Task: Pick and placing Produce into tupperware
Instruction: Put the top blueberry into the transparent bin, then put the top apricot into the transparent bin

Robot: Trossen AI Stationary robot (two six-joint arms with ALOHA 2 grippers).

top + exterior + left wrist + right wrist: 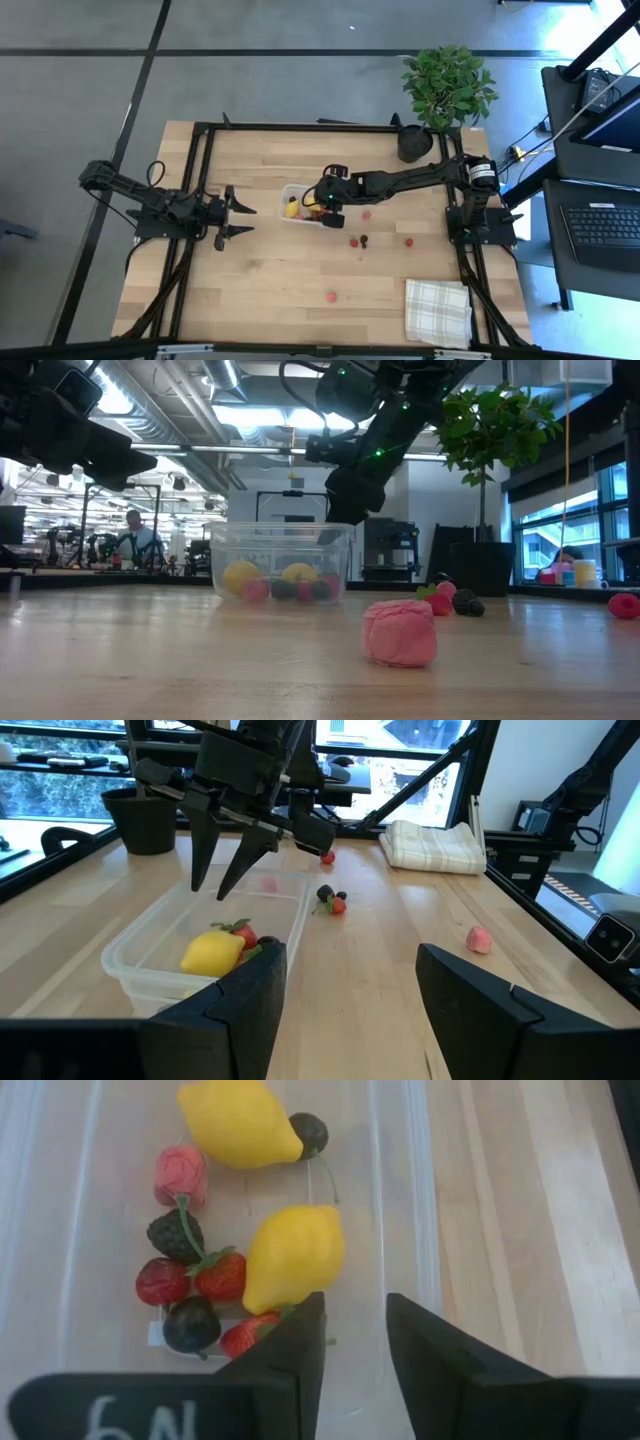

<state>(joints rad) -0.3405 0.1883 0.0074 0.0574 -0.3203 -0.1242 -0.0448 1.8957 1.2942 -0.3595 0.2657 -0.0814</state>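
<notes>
The clear tupperware (296, 206) stands mid-table. It holds two yellow lemons (240, 1120) (293, 1258) and several red and dark berries (185, 1285). My right gripper (355, 1320) hovers over the tub's right side, slanting down. Its fingers are open, with nothing between them. More produce lies loose on the wood: red pieces (366, 213) (408, 241) (331, 296) and a dark one (364, 240). The low view shows a pink piece (400, 632) nearest the camera. My left gripper (245, 220) waits open to the left of the tub, pointing at it.
A potted plant (445, 85) stands at the far right corner. A checked white cloth (437, 310) lies at the near right. Black frame rails (205, 200) run along the table's left and right sides. Bare wood lies between the tub and the near edge.
</notes>
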